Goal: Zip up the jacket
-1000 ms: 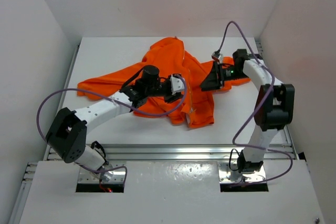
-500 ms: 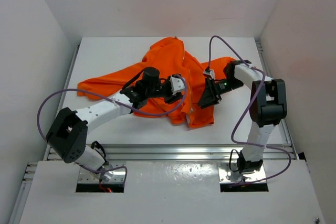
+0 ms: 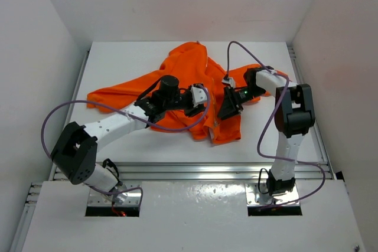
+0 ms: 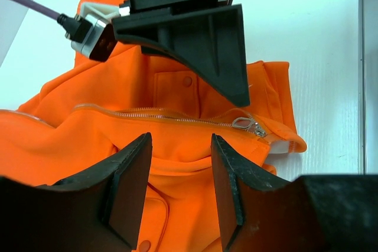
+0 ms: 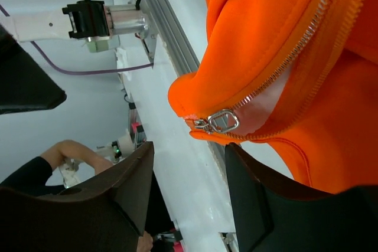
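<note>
**Right arm swings in over the zipper end**

Nearest me, the lower hem of the jacket (image 3: 227, 131) lies on the white table (image 3: 106, 66), unmoved over the last second. Just past it, my right gripper (image 3: 227, 109) has swung in from the garment's right side. It now hangs over the front opening, jaws apart and holding nothing. Its wrist view shows the metal pull (image 5: 223, 121) at the hem end of the pale zipper (image 5: 295, 45), just ahead of the fingers and untouched. My left gripper (image 3: 201, 100) has stayed put beside it on the left, jaws likewise spread and empty above orange fabric. Beyond, the jacket bunches toward the table's far edge, with one sleeve trailing left.
</note>
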